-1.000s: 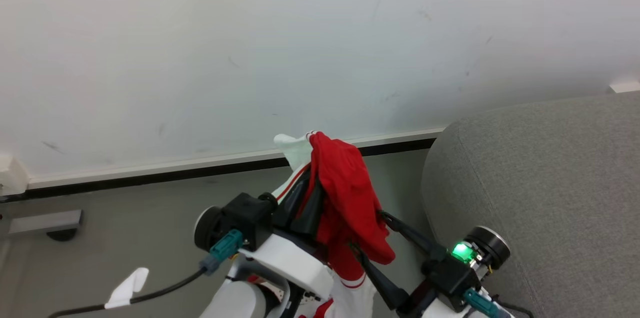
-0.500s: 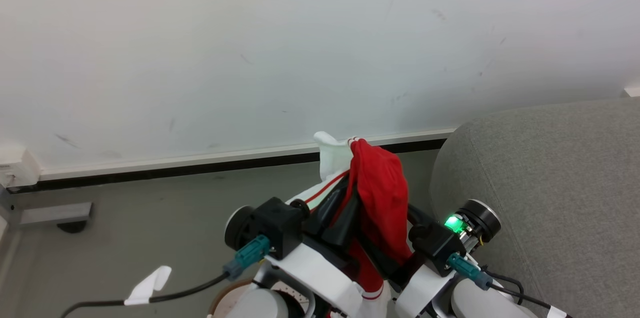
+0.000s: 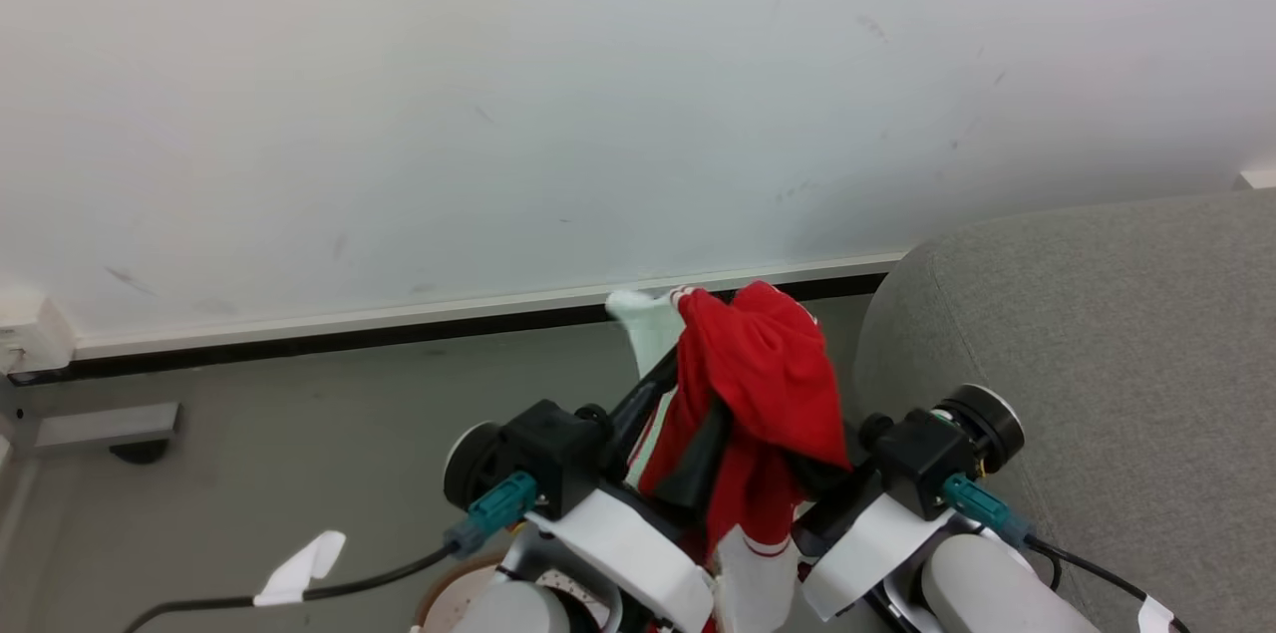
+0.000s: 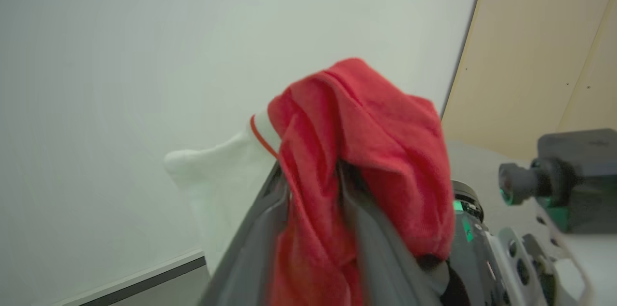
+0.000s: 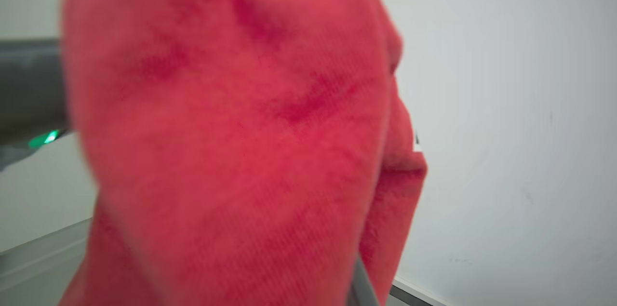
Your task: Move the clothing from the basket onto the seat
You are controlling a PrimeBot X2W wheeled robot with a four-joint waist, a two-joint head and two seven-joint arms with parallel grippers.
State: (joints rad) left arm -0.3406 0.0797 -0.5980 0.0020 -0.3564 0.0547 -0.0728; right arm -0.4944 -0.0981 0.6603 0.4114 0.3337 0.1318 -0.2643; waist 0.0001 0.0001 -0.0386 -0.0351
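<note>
Two claws meet on one bundle. The right gripper has its fingers pressed together and buried in the lower folds of the clothing, apparently pinching it. The left gripper has its fingers parted, the red cloth draped over their tips and hanging between them, more slung than clamped. The clothing hangs in the air between the two arms, its long axis running down from the bunched top to a white-trimmed end low between the forearms, above the grey floor and before the pale wall. The seat lies to the robot's right, its rounded edge near the right gripper, so the right arm is the nearer one and the carry likely goes rightward.
</note>
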